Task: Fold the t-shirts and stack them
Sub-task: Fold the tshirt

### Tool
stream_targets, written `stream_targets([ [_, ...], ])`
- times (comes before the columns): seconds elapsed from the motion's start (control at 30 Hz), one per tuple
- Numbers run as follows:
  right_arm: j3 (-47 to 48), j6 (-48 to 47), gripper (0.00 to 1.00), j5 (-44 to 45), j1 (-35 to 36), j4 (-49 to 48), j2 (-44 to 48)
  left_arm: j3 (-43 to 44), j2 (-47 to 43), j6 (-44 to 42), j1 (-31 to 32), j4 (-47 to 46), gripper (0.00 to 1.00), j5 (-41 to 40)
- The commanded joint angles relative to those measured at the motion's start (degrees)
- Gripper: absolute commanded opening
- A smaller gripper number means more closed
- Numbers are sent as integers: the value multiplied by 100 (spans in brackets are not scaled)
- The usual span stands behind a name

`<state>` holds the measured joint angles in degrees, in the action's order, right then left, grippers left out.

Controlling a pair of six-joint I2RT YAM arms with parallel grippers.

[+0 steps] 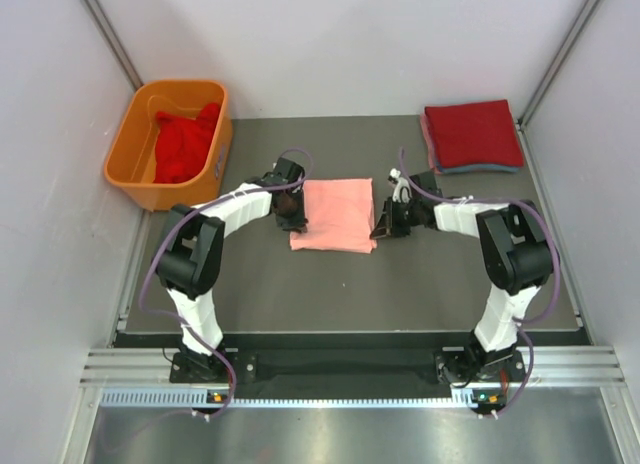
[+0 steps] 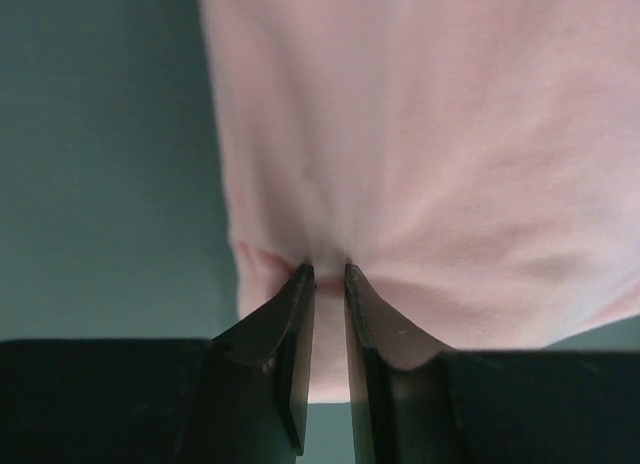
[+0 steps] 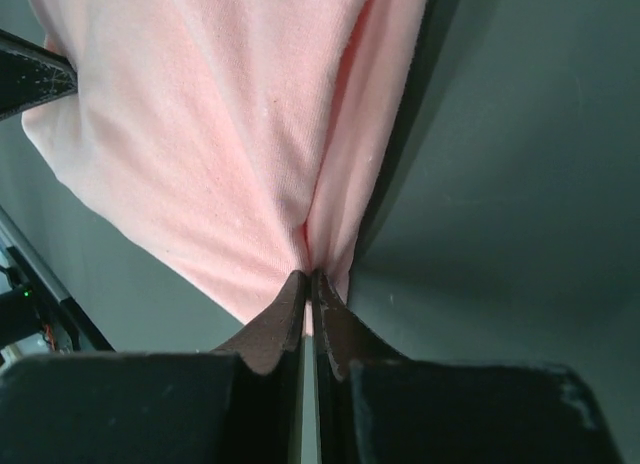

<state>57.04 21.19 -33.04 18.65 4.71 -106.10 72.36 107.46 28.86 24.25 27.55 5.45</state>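
Pink t-shirt (image 1: pixel 338 214) lies folded into a soft rectangle in the middle of the counter (image 1: pixel 420 284), between my two hands. It is light, limp cotton with a fine knit and nothing stiff in it. I judge it will sag and fall open if lifted from one point, so the two side edges are the places to hold. My left hand (image 1: pixel 292 212) is nipped on the left edge, cloth puckering between its tips. My right hand (image 1: pixel 386 224) is clamped tight on the right edge, the layers bunched into a crease. A folded stack (image 1: pixel 472 134), dark red on top, sits at the far right corner. A red t-shirt (image 1: pixel 185 144) is crumpled in the smooth orange tub (image 1: pixel 128 149).
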Motion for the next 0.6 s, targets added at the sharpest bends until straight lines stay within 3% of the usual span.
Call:
stream_targets([
  [0.0,-280,8,0,289,59,-172,415,129,-313,-3,9,645,24,-950],
  [0.03,-281,-18,1,280,51,-146,441,225,-366,23,10,716,24,-932],
  [0.17,-237,8,26,228,51,-58,634,419,-656,5,114,848,25,-643],
  [0.27,-158,26,35,8,51,38,784,542,-753,-74,185,1024,27,-151],
  [0.57,-641,105,38,34,200,-373,828,-195,-656,-83,159,629,26,114],
])
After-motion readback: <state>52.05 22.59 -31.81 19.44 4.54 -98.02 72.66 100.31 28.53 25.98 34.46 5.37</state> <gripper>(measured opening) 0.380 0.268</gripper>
